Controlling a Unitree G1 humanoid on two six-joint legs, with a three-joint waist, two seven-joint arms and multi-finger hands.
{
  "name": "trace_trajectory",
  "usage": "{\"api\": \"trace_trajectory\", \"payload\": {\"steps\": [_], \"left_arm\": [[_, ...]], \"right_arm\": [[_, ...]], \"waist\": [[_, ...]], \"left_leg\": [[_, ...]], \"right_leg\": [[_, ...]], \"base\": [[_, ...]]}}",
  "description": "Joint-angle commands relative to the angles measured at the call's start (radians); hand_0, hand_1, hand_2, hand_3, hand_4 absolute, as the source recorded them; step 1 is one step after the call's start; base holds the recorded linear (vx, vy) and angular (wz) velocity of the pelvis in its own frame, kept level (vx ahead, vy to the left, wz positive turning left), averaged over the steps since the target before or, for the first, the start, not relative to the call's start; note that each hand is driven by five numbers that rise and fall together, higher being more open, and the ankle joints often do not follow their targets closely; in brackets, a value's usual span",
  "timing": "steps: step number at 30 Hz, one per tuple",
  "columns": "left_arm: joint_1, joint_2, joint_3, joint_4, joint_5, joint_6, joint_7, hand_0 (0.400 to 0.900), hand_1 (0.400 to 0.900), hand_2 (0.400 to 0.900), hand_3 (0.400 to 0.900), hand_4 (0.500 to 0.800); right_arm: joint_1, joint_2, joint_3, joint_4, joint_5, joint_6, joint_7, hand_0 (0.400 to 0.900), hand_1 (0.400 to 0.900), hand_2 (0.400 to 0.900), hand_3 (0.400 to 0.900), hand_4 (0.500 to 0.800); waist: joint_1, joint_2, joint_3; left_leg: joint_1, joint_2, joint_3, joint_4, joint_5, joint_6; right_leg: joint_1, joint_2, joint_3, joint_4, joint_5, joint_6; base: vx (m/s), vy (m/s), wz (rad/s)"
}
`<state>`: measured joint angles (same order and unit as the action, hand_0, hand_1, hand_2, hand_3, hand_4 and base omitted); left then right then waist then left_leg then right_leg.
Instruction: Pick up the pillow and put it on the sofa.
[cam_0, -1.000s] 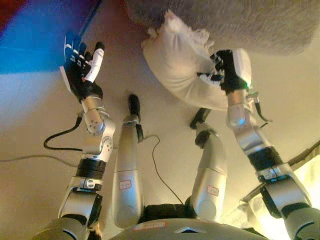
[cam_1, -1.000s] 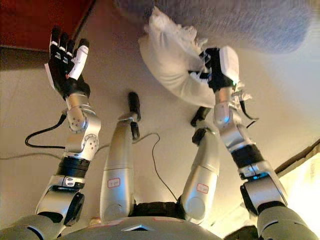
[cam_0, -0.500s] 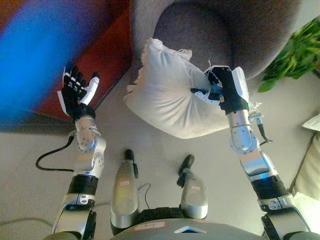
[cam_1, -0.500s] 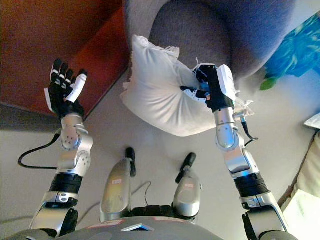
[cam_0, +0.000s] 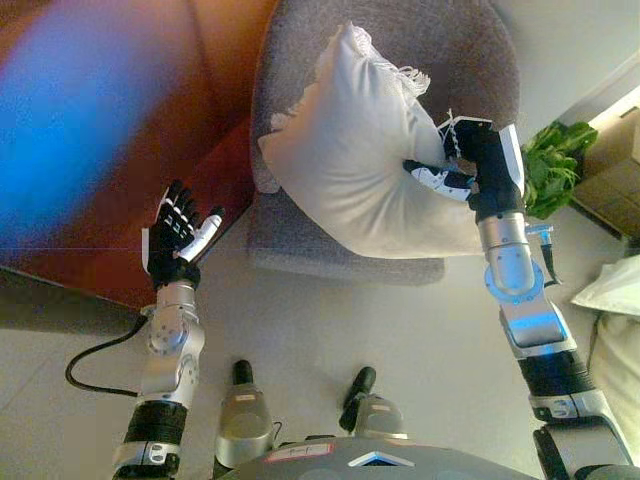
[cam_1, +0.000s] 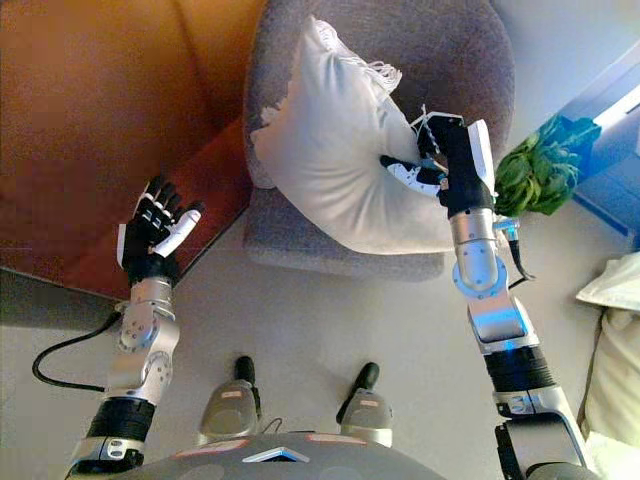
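Right hand (cam_0: 478, 170) pinches the plump white fabric pillow (cam_0: 365, 160) over the round grey upholstered sofa's (cam_0: 470, 60) front edge; left hand (cam_0: 178, 237) hangs open, empty.

The pillow (cam_0: 365, 165) is soft off-white cloth, matt and creased, with a frayed fringe along one seam. The sofa (cam_0: 465, 60) wears a grey-purple woven fabric, slightly rough and dull. Beside it, the cabinet (cam_1: 120, 130) looks like reddish-brown wood with a smooth, mildly glossy finish. The floor (cam_0: 330, 320) is a pale, smooth, matt sheet. The right robot hand (cam_0: 475, 170) shows black matt plastic with glossy white covers, as does the left robot hand (cam_0: 177, 235). The plant (cam_1: 540, 175) has shiny green leaves.
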<state>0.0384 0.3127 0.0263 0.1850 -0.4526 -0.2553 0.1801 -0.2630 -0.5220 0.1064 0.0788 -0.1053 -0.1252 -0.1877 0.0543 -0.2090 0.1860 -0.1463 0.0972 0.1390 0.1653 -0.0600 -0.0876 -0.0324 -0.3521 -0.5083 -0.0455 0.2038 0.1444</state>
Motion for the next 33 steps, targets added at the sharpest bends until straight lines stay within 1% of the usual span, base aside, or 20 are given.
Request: {"api": "trace_trajectory", "payload": {"steps": [1,3,4,5,7,8,9,10,11,12,14,16,22,25,26,29,30,31,32,33], "left_arm": [[-0.020,0.041,-0.031,-0.157,-0.055,-0.069,-0.051,0.900,0.900,0.900,0.900,0.800],[-0.026,0.058,-0.054,-0.164,-0.083,-0.078,-0.060,0.900,0.900,0.900,0.900,0.800],[-0.028,0.056,-0.051,-0.163,-0.084,-0.078,-0.060,0.900,0.900,0.900,0.900,0.800],[-0.039,0.080,-0.083,-0.175,-0.108,-0.088,-0.069,0.900,0.900,0.900,0.900,0.800],[-0.053,0.100,-0.108,-0.184,-0.135,-0.093,-0.078,0.900,0.900,0.900,0.900,0.800],[-0.065,0.110,-0.124,-0.194,-0.148,-0.094,-0.085,0.900,0.900,0.900,0.900,0.800],[-0.078,0.115,-0.137,-0.198,-0.159,-0.094,-0.093,0.900,0.900,0.900,0.900,0.800],[-0.080,0.112,-0.135,-0.197,-0.160,-0.095,-0.093,0.900,0.900,0.900,0.900,0.800],[-0.101,0.126,-0.169,-0.200,-0.164,-0.094,-0.104,0.900,0.900,0.900,0.900,0.800],[-0.114,0.129,-0.183,-0.198,-0.164,-0.090,-0.110,0.900,0.900,0.900,0.900,0.800],[-0.120,0.131,-0.199,-0.195,-0.160,-0.090,-0.114,0.900,0.900,0.900,0.900,0.800],[-0.122,0.136,-0.202,-0.189,-0.149,-0.088,-0.107,0.900,0.900,0.900,0.900,0.800],[-0.102,0.141,-0.200,-0.148,-0.123,-0.073,-0.096,0.900,0.900,0.900,0.900,0.800],[-0.092,0.150,-0.197,-0.115,-0.100,-0.058,-0.100,0.900,0.900,0.900,0.900,0.800],[-0.092,0.150,-0.198,-0.115,-0.100,-0.058,-0.100,0.900,0.900,0.900,0.900,0.800],[-0.083,0.136,-0.161,-0.070,-0.065,-0.038,-0.078,0.900,0.900,0.900,0.900,0.800],[-0.082,0.132,-0.152,-0.062,-0.061,-0.035,-0.073,0.900,0.900,0.900,0.900,0.800],[-0.080,0.125,-0.138,-0.057,-0.049,-0.030,-0.069,0.900,0.900,0.900,0.900,0.800],[-0.077,0.118,-0.120,-0.050,-0.035,-0.027,-0.060,0.900,0.900,0.900,0.900,0.800],[-0.073,0.122,-0.123,-0.051,-0.034,-0.026,-0.060,0.900,0.900,0.900,0.900,0.800]], "right_arm": [[-0.329,-0.138,-0.025,0.095,0.097,-0.109,-0.098,0.400,0.400,0.400,0.400,0.500],[-0.456,-0.192,0.025,0.260,0.118,-0.089,-0.134,0.400,0.400,0.400,0.400,0.500],[-0.467,-0.194,0.032,0.270,0.120,-0.093,-0.135,0.400,0.400,0.400,0.400,0.500],[-0.613,-0.240,0.087,0.457,0.159,-0.071,-0.161,0.400,0.400,0.400,0.400,0.500],[-0.783,-0.284,0.174,0.681,0.187,-0.050,-0.180,0.400,0.400,0.400,0.400,0.500],[-0.858,-0.298,0.211,0.789,0.218,-0.045,-0.176,0.400,0.400,0.400,0.400,0.500],[-0.917,-0.308,0.230,0.884,0.254,-0.040,-0.178,0.575,0.575,0.575,0.575,0.605],[-0.927,-0.309,0.238,0.892,0.257,-0.044,-0.176,0.729,0.729,0.729,0.729,0.698],[-0.983,-0.329,0.255,1.023,0.301,-0.034,-0.174,0.900,0.900,0.900,0.900,0.800],[-1.007,-0.342,0.273,1.061,0.305,-0.028,-0.167,0.900,0.900,0.900,0.900,0.800],[-1.023,-0.363,0.275,1.087,0.321,-0.026,-0.170,0.900,0.900,0.900,0.900,0.800],[-1.029,-0.370,0.284,1.071,0.323,-0.025,-0.173,0.900,0.900,0.900,0.900,0.800],[-0.992,-0.365,0.274,1.023,0.325,-0.027,-0.174,0.900,0.900,0.900,0.900,0.800],[-0.948,-0.348,0.252,0.955,0.330,-0.036,-0.166,0.900,0.900,0.900,0.900,0.800],[-0.945,-0.348,0.249,0.952,0.329,-0.035,-0.167,0.900,0.900,0.900,0.900,0.800],[-0.786,-0.286,0.177,0.688,0.357,-0.063,-0.142,0.900,0.900,0.900,0.900,0.800],[-0.744,-0.278,0.167,0.630,0.348,-0.067,-0.133,0.900,0.900,0.900,0.900,0.800],[-0.673,-0.249,0.137,0.541,0.351,-0.074,-0.121,0.900,0.900,0.900,0.900,0.800],[-0.596,-0.226,0.108,0.465,0.355,-0.080,-0.104,0.900,0.900,0.900,0.900,0.800],[-0.581,-0.225,0.099,0.453,0.352,-0.075,-0.104,0.900,0.900,0.900,0.900,0.800]], "waist": [[0.067,0.029,-0.057],[0.091,0.030,-0.041],[0.088,0.033,-0.039],[0.116,0.035,-0.024],[0.137,0.042,-0.013],[0.150,0.045,-0.006],[0.160,0.052,-0.001],[0.159,0.054,0.001],[0.186,0.063,0.004],[0.194,0.068,0.004],[0.204,0.078,0.000],[0.204,0.083,-0.004],[0.189,0.093,-0.028],[0.164,0.097,-0.047],[0.165,0.096,-0.047],[0.110,0.106,-0.072],[0.093,0.105,-0.080],[0.076,0.112,-0.086],[0.055,0.115,-0.092],[0.059,0.111,-0.095]], "left_leg": [[0.061,0.031,-0.051,-0.166,0.078,-0.013],[0.031,0.035,-0.066,-0.166,0.091,-0.018],[0.030,0.036,-0.067,-0.165,0.091,-0.018],[0.000,0.038,-0.081,-0.176,0.110,-0.025],[-0.028,0.040,-0.092,-0.188,0.129,-0.032],[-0.041,0.042,-0.097,-0.195,0.139,-0.037],[-0.050,0.043,-0.102,-0.198,0.146,-0.040],[-0.051,0.043,-0.102,-0.198,0.146,-0.040],[-0.065,0.040,-0.115,-0.202,0.154,-0.043],[-0.069,0.038,-0.123,-0.204,0.157,-0.043],[-0.069,0.035,-0.136,-0.207,0.158,-0.043],[-0.068,0.031,-0.145,-0.202,0.154,-0.043],[-0.038,0.020,-0.149,-0.173,0.124,-0.038],[-0.013,0.018,-0.136,-0.156,0.101,-0.034],[-0.012,0.018,-0.135,-0.156,0.100,-0.034],[0.033,0.021,-0.103,-0.151,0.083,-0.031],[0.038,0.018,-0.095,-0.151,0.082,-0.027],[0.054,0.025,-0.083,-0.148,0.073,-0.027],[0.061,0.021,-0.071,-0.148,0.072,-0.024],[0.063,0.022,-0.070,-0.148,0.071,-0.024]], "right_leg": [[0.023,-0.048,0.007,0.022,0.076,0.117],[0.010,-0.043,0.001,0.014,0.070,0.117],[0.010,-0.042,0.000,0.014,0.070,0.117],[-0.003,-0.034,-0.006,-0.002,0.070,0.117],[-0.018,-0.024,-0.013,-0.021,0.071,0.117],[-0.027,-0.020,-0.015,-0.029,0.074,0.117],[-0.032,-0.018,-0.017,-0.030,0.069,0.117],[-0.033,-0.018,-0.017,-0.030,0.069,0.117],[-0.036,-0.016,-0.031,-0.035,0.057,0.117],[-0.034,-0.014,-0.037,-0.037,0.052,0.117],[-0.025,-0.012,-0.045,-0.038,0.046,0.117],[-0.015,-0.012,-0.048,-0.038,0.042,0.117],[0.036,-0.020,-0.054,-0.038,0.028,0.117],[0.055,-0.022,-0.037,-0.037,0.023,0.117],[0.056,-0.022,-0.036,-0.037,0.023,0.117],[0.077,-0.027,-0.010,-0.034,0.019,0.116],[0.077,-0.033,-0.004,-0.035,0.020,0.117],[0.082,-0.031,0.006,-0.033,0.016,0.115],[0.081,-0.037,0.012,-0.034,0.014,0.115],[0.082,-0.037,0.013,-0.034,0.013,0.115]], "base": [[0.02,-0.097,0.25],[0.00,-0.066,0.19],[-0.02,-0.071,0.25],[-0.02,-0.068,0.24],[-0.01,-0.065,0.23],[0.01,-0.047,0.16],[0.00,-0.037,0.11],[0.04,-0.048,0.21],[0.05,-0.047,0.22],[0.08,-0.060,0.31],[0.07,-0.032,0.18],[0.05,-0.017,0.09],[0.02,0.008,-0.01],[0.02,0.040,-0.18],[0.03,0.057,-0.30],[0.02,0.065,-0.37],[0.02,0.059,-0.42],[0.01,0.061,-0.40],[0.01,0.038,-0.30],[0.00,0.028,-0.13]]}}
